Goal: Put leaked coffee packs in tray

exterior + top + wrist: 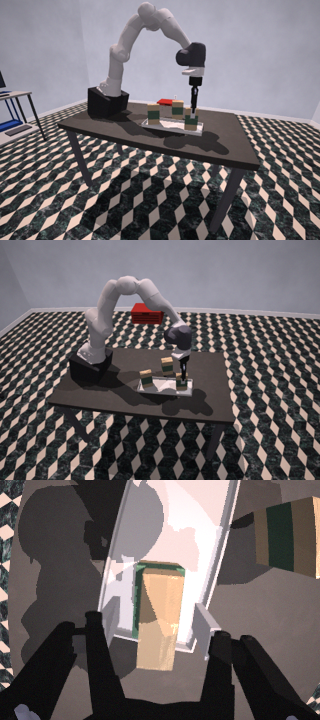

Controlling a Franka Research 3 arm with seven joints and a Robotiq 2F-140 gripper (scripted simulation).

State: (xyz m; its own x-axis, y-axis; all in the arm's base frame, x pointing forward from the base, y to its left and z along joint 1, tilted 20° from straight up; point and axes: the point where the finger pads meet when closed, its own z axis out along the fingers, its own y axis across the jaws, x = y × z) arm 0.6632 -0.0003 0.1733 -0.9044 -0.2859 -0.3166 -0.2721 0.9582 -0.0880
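Observation:
A tan coffee pack with a green band [181,385] [191,123] [160,620] stands upright in the right end of the white tray [165,392] [171,128] [194,507]. My gripper [183,378] [192,114] [156,612] is open, pointing straight down. Its fingers stand on either side of this pack's top with a gap on each side. A second pack [146,378] [153,114] stands at the tray's left end, seemingly inside it. A third pack [167,365] [177,109] [290,536] stands on the dark table [211,384] [227,139] behind the tray.
The arm's black base block [87,367] [107,103] sits on the table's back left corner. A red toolbox [146,313] [164,101] stands on the floor behind the table. A small desk [15,94] stands at the far left.

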